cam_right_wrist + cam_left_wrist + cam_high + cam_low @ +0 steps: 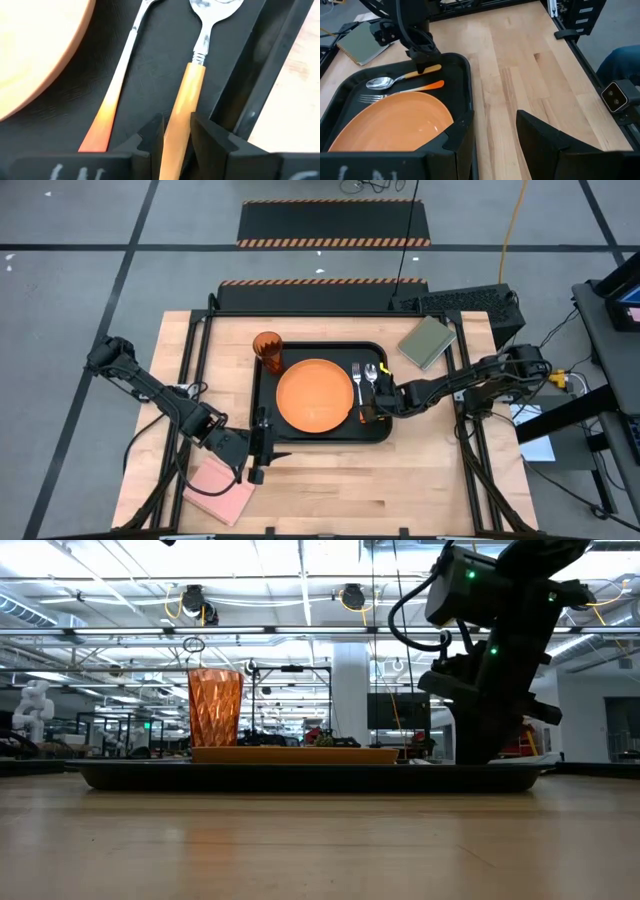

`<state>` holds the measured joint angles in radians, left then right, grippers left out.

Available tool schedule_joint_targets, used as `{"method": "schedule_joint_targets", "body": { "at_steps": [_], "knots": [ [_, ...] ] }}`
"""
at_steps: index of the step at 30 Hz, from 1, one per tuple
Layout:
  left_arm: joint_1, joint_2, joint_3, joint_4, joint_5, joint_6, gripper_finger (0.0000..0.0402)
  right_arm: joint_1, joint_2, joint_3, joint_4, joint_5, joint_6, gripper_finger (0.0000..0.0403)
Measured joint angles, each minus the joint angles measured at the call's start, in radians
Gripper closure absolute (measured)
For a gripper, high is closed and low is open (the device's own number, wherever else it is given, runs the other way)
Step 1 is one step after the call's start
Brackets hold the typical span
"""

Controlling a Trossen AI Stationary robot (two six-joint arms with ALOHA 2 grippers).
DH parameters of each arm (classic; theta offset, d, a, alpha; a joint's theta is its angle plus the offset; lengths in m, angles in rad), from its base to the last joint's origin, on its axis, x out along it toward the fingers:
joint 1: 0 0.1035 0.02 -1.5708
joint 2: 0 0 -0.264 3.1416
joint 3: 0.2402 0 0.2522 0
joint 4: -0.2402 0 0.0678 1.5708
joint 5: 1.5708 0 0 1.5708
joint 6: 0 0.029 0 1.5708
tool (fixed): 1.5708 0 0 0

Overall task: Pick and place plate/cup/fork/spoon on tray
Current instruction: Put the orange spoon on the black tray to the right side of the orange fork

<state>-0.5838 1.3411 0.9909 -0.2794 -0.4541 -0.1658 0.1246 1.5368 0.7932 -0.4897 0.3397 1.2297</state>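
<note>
The black tray (320, 438) lies mid-table. On it are the orange plate (314, 395), the orange-brown cup (267, 350) upright at its far left corner, and the fork (357, 385) and spoon (371, 375) side by side, right of the plate. My right gripper (368, 412) is low over the tray's near right part, part open around the spoon's handle. My left gripper (258, 450) is open and empty over the table, just outside the tray's near left corner. In the low view the cup (215, 705) and plate (295, 753) show on the tray (300, 778). My right gripper has the spoon's orange handle (181, 107) between its two fingers (150, 137), near the handle's free end. The fingers come from the table's near right, slanting down, and lie along the handle, one on each side. The spoon lies on the tray floor, bowl toward the far edge.
A pink flat block (220, 488) lies at the table's near left, close to my left gripper. An olive-green flat block (427, 342) lies at the far right. Bare wooden table (400, 480) lies on the near side of the tray.
</note>
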Motion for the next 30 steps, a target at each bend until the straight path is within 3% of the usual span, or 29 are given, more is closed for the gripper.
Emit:
{"method": "schedule_joint_targets", "body": {
  "at_steps": [30],
  "knots": [
    [0.000, 0.000, 0.000, 0.000, 0.000, 0.003, 0.0252, 0.038, 0.000, 0.000, 0.030, 0.004, 0.043, 0.0312]
  ]
}}
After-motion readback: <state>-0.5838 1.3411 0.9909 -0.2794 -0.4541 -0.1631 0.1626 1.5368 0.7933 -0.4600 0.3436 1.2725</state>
